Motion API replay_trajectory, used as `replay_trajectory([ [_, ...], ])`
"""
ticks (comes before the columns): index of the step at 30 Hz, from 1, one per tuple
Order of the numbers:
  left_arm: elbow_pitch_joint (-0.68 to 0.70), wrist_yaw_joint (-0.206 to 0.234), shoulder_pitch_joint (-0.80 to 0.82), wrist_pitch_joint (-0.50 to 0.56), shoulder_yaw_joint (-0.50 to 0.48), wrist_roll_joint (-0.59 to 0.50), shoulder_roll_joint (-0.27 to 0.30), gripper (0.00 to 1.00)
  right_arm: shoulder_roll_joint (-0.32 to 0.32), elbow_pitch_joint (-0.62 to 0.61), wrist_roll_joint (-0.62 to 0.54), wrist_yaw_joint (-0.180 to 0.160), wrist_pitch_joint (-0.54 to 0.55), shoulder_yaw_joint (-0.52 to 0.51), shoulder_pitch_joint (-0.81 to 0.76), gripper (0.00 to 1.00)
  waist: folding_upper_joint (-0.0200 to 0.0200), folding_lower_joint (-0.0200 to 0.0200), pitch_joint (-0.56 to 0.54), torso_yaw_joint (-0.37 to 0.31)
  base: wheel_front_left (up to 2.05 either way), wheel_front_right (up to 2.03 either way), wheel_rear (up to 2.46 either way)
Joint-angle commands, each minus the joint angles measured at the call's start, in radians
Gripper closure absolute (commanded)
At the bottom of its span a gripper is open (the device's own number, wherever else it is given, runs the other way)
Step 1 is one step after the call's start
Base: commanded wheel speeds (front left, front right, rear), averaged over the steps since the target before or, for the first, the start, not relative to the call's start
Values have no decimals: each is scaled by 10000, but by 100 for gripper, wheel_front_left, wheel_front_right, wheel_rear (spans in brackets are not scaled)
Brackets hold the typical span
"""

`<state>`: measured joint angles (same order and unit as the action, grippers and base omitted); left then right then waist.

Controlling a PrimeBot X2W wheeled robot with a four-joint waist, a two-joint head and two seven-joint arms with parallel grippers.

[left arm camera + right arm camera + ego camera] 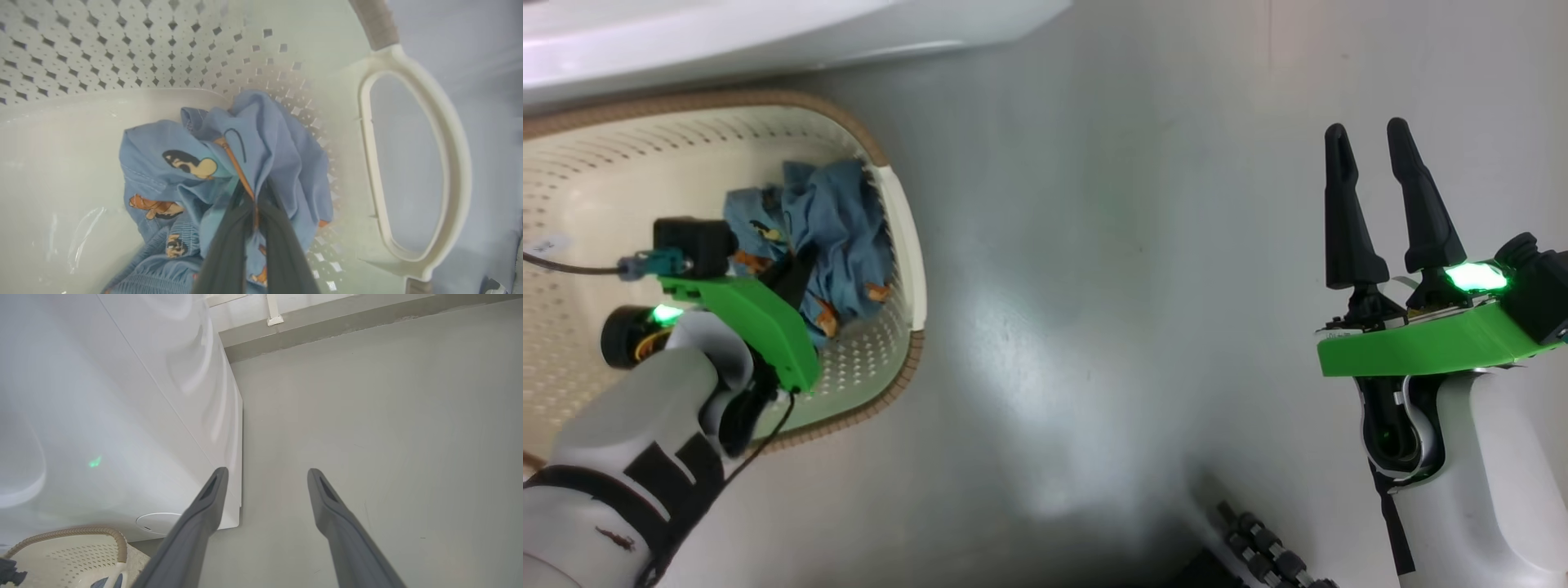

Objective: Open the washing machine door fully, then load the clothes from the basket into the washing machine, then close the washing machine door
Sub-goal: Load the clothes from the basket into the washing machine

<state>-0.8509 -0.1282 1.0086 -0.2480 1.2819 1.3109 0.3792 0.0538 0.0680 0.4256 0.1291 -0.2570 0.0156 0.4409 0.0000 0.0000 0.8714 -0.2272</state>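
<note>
Clothes are light blue with orange, brown and black cartoon figures. Basket is cream-white with diamond-shaped holes; its rim is woven-look brown. Washing machine is white. Floor is grey. Right gripper has black fingers, green bracket.

Left forearm, right forearm: white shells, black bands on left. Left wrist plate, right wrist plate: bright green, LED lit green. Left gripper, right gripper: 2 long dark fingers each. Dark cable at left wrist.

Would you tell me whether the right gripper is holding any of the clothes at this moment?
No, the right gripper stands open, its two fingers spread apart with bare floor showing between them.
</note>
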Motion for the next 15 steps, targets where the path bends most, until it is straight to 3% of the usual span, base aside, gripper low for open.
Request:
replay_trajectory([
  [1,55,-25,-78,-125,-264,77,183,100,-35,-151,37,16,-48,127,-249,0,0,0,-321,209,0,0,0],
  [6,258,-25,-655,-134,-1715,-413,209,100,-35,69,-27,16,-48,27,-313,0,0,0,-1135,519,0,0,0],
  [7,406,-25,-1075,-134,-2409,-724,201,100,-35,182,-66,16,-48,13,-394,0,0,0,-1528,647,0,0,0],
  [15,1150,-25,-2897,-136,-4858,-2466,37,100,-35,715,-353,16,-48,44,-1015,0,0,0,-3249,1161,0,0,0],
])
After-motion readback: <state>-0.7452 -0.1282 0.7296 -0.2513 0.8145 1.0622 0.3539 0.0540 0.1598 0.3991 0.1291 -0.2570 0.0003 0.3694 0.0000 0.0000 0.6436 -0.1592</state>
